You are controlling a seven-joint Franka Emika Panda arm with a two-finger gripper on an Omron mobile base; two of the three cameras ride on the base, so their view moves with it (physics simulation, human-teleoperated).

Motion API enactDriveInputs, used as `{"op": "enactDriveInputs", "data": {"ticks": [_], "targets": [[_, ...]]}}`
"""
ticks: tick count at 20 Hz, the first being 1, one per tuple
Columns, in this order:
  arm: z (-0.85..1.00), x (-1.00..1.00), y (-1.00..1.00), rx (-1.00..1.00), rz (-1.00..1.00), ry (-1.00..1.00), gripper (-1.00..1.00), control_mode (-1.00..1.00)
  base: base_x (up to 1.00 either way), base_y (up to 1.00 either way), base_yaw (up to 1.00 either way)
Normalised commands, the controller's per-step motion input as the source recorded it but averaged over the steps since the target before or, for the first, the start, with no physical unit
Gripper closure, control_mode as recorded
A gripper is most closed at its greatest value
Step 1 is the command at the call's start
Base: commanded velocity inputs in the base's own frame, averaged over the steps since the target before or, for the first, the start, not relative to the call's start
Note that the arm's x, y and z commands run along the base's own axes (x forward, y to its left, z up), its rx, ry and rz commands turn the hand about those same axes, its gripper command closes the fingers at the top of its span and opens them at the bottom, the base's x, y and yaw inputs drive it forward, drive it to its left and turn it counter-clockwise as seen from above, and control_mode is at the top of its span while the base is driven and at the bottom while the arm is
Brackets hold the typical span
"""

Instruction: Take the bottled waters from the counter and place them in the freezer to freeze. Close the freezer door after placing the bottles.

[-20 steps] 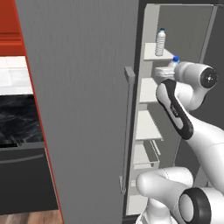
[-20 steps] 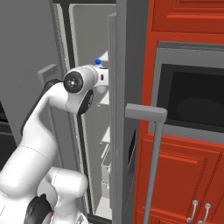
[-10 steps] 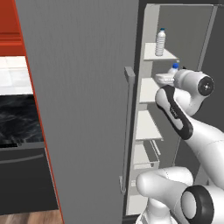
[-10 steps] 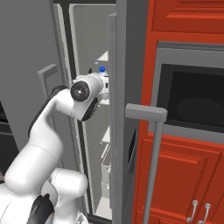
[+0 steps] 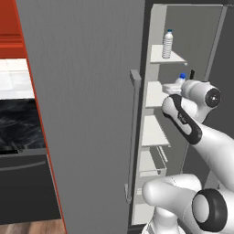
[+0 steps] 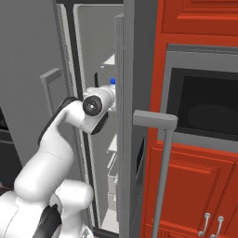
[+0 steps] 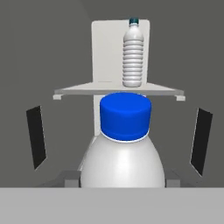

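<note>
Arm reaching forward, elbow bent, pincer open

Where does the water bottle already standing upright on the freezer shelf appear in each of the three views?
Left base view: the standing bottle is at upper right, upright on the top white shelf.
Right base view: I cannot make it out; the open door blocks that part of the freezer.
Hand view: top centre, upright on the same shelf, beyond the nearer bottle.
Shared landmark: the nearer bottle's blue cap.
</note>
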Motion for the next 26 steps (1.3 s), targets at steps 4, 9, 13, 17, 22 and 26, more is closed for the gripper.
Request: {"op": "enactDriveInputs", "data": {"ticks": [4, 9, 13, 17, 22, 26], "targets": [[-0.12, 0.35, 0.0, 0.0, 0.0, 0.03, 1.0, -1.0, 0.0, 0.0, 0.0], [-0.01, 0.42, 0.0, 0.02, 0.0, 0.07, 1.0, -1.0, 0.0, 0.0, 0.0], [-0.08, 0.33, 0.0, 0.0, 0.0, 0.02, 1.0, -1.0, 0.0, 0.0, 0.0], [-0.22, 0.23, 0.0, 0.0, 0.0, 0.0, 1.0, -1.0, 0.0, 0.0, 0.0], [-0.25, 0.17, 0.0, 0.0, 0.0, 0.0, 1.0, -1.0, 0.0, 0.0, 0.0], [-0.25, 0.14, 0.0, 0.0, 0.0, 0.0, 1.0, -1.0, 0.0, 0.0, 0.0]]}}
